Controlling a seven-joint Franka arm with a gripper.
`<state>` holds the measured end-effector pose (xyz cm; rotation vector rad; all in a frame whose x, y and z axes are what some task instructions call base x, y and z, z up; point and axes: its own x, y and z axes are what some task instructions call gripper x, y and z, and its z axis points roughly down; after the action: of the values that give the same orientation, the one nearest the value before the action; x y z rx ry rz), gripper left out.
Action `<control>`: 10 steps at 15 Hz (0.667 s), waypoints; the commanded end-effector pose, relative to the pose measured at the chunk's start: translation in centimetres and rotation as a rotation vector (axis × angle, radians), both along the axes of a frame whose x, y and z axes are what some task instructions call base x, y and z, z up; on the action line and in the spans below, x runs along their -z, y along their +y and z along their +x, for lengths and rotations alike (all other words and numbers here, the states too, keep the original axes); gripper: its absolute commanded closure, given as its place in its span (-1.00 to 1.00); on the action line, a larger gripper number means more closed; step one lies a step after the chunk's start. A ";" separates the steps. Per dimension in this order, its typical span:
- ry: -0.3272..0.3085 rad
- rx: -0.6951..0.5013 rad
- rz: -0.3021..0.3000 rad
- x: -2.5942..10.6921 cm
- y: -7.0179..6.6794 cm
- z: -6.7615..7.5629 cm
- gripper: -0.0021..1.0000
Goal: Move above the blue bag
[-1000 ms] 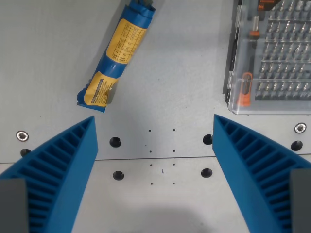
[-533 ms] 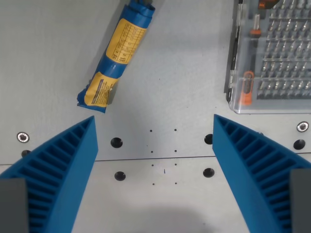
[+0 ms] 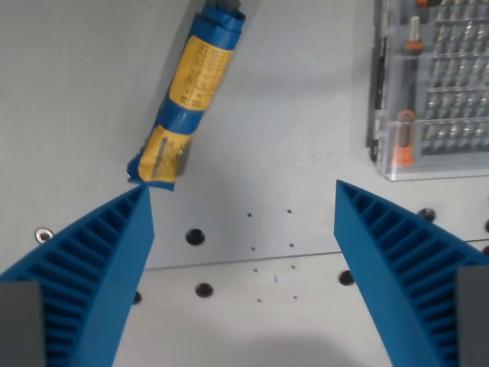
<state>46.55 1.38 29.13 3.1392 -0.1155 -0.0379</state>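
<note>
- One blue bag (image 3: 189, 100), rolled into a tube with yellow printed labels, lies slanted on the grey bench (image 3: 84, 92); its upper end runs out of the picture's top edge, its lower end points down toward the wrist view's left.
- One hand (image 3: 243, 252), with two blue ribbed fingers (image 3: 92, 267) spread wide apart and nothing between them.
- The bag's lower end sits just above the tip of the finger on the wrist view's left, so near that I cannot tell whether they touch.
- One clear plastic bit case (image 3: 435, 84) lies well to the right of the bag, cut off by the top and right edges; it holds rows of metal bits and at least two orange-collared pieces.
- Several dark round holes (image 3: 195, 236) and small dots mark the bench below the bag, with one seam line (image 3: 244, 262) crossing from finger to finger.
- Bare bench lies open between bag and case, and left of the bag as well.
</note>
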 end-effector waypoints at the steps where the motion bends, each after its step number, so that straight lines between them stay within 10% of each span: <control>1: -0.079 0.160 -0.004 1.2 0.6 -0.3 -1.00; 10: -0.088 0.329 0.001 5.3 1.8 0.0 -1.00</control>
<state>46.75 2.75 24.18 3.1255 -0.3573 -0.0340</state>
